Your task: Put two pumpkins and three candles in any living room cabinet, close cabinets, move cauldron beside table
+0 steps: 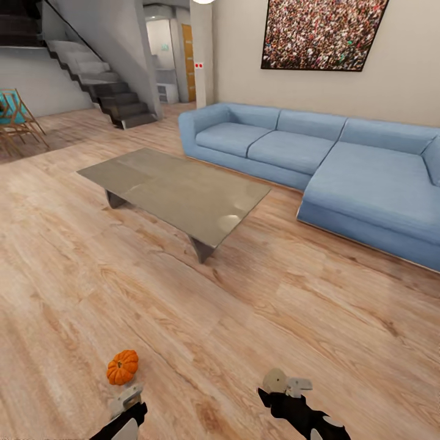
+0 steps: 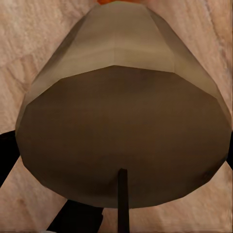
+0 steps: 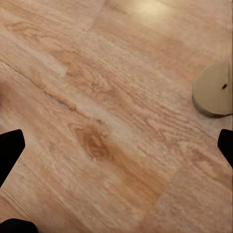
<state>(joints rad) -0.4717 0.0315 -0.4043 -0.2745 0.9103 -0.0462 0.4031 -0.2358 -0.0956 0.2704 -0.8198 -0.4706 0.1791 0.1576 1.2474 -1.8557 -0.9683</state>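
Observation:
One bright orange pumpkin (image 1: 122, 366) sits on the wood floor just beyond my left gripper (image 1: 125, 398); a sliver of the pumpkin (image 2: 114, 2) peeks over the candle in the left wrist view. That gripper is shut on an olive-beige candle (image 2: 121, 121), whose wick end faces the wrist camera between the black fingers (image 2: 7, 155). My right gripper (image 1: 287, 385) hovers low over the floor, open and with nothing in it. A second candle (image 3: 212, 90) stands on the floor at the edge of the right wrist view. The cabinet and the cauldron are out of view.
A low grey coffee table (image 1: 177, 189) stands ahead in mid-room. Behind it is a blue corner sofa (image 1: 318, 159) along the wall. Stairs (image 1: 104, 85) rise at the back left, with a wooden chair (image 1: 15, 119) at the far left. Open wood floor lies between me and the table.

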